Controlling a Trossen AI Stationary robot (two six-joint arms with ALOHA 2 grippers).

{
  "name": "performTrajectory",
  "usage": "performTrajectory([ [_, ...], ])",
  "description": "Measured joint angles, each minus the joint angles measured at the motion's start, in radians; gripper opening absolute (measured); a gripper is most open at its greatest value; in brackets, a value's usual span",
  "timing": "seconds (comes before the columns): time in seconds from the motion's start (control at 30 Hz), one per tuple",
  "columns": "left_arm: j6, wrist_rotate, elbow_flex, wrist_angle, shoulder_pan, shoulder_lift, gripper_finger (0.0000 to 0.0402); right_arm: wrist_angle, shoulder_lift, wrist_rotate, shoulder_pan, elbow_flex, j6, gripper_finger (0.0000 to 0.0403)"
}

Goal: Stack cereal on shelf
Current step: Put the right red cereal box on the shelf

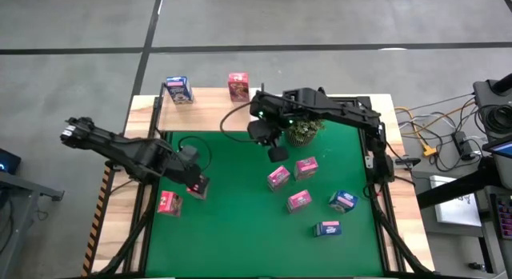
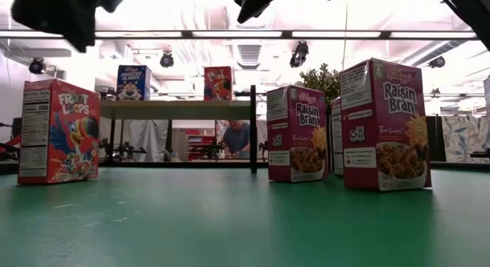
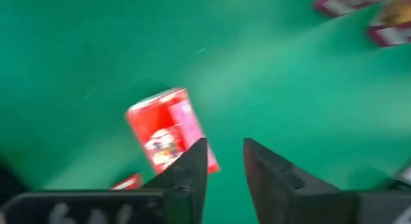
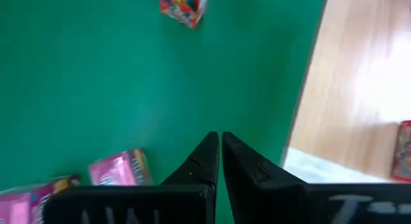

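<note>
Lying just beside left hand: cereal box.

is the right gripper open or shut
Shut and empty: in its wrist view the right gripper shows fingertips nearly touching, nothing between them, above the green mat.

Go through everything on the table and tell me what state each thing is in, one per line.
Shelf: holds two boxes.
Blue cereal box: upright on shelf.
Red cereal box: upright on shelf.
Froot Loops box: upright on mat.
Raisin Bran boxes: upright on mat.
Left gripper: open, empty.
Right gripper: shut, empty.
</note>
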Motion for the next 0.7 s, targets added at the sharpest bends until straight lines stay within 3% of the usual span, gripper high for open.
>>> performTrajectory([
  [0.2, -0.024, -0.001, -0.015, -0.036, -0.002, 0.024, 0.0167, 0.015, -0.05, 0.001, 0.047, -0.055, 0.054, 0.0011],
  [0.4, -0.025, -0.004, -0.039, -0.04, -0.01, 0.042, 0.0232, 0.115, -0.124, 0.002, 0.109, -0.195, 0.075, 0.0011],
  [0.7, -0.06, -0.004, -0.045, -0.039, -0.024, 0.044, 0.0258, 0.407, -0.345, 0.003, 0.149, -0.562, 0.14, 0.0011],
])
